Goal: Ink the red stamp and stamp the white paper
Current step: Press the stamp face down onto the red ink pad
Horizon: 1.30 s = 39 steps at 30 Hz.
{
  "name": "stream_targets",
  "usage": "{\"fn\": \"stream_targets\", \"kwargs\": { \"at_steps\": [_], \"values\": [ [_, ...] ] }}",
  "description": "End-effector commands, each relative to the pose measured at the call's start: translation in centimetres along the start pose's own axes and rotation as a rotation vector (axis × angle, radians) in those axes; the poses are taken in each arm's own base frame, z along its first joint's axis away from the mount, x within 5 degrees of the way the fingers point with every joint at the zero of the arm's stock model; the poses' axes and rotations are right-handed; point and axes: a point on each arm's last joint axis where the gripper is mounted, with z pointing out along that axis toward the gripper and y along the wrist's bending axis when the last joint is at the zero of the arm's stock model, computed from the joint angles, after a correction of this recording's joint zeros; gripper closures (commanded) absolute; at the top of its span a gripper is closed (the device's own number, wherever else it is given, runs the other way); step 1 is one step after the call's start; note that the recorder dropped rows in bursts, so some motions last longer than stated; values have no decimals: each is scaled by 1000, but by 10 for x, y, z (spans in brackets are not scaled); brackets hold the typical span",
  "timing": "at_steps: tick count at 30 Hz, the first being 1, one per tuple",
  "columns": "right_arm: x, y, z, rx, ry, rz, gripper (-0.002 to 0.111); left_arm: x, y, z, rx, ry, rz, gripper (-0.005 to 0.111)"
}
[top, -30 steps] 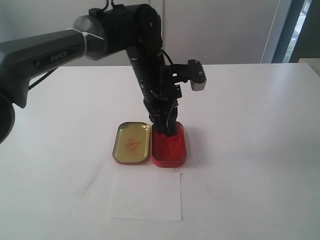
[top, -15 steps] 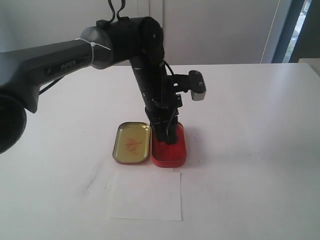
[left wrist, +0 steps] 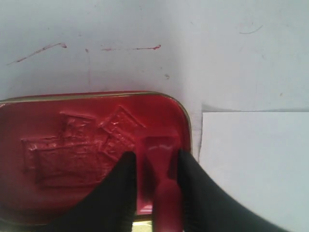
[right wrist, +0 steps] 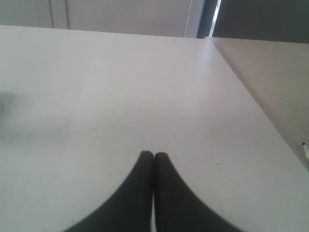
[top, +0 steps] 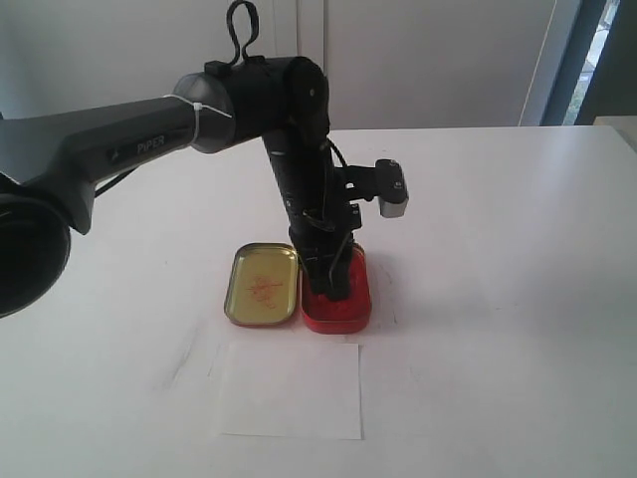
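One working tool: left gripper (left wrist: 155,156), clamped on the red stamp (left wrist: 158,147), black fingers (left wrist: 120,186) pinching its sides.
Stamp position: base still above the ink, being lowered, at the end of the tin nearest the paper; not yet pressed in.
Stamp make: smooth red plastic, rectangular block below, rounded neck rising between the fingers.
Ink-pad tin (top: 338,321): rounded rectangle, shallow, gold-rimmed; pad glossy wet red, dented all over with overlapping rectangular marks.
Tin lid (top: 264,286): gold-coloured rounded rectangle, lying open right beside the tin, faint red smears inside.
White paper (top: 291,390): thin plain rectangle, flat on the table just beside tin and lid, no imprint discernible.
Table (top: 498,229): matte white, a few thin red streaks near the tin.
Idle tool: right gripper (right wrist: 154,157), clenched on nothing, tips pressed together above bare tabletop.
Done: stamp in the grip and brought over the ink.
Left: press into the ink, lift off the pad, carry over to the sheet, press down for the print.
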Motion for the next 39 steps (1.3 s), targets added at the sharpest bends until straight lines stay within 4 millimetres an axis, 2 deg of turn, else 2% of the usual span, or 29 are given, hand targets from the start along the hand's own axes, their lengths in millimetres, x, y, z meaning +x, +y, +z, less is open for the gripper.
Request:
{"fn": "stream_targets", "kwargs": {
  "at_steps": [1,13,27,39],
  "values": [
    [0,0,0,7,-14,-7,108,2,-3,10,63,21,4,107],
    [0,0,0,7,-14,-7,108,1,1,15,38,8,1,107],
    [0,0,0,7,-14,-7,108,8,7,45,69,42,-15,107],
    [0,0,0,7,-14,-7,108,9,7,48,71,43,-17,107]
  ]
}}
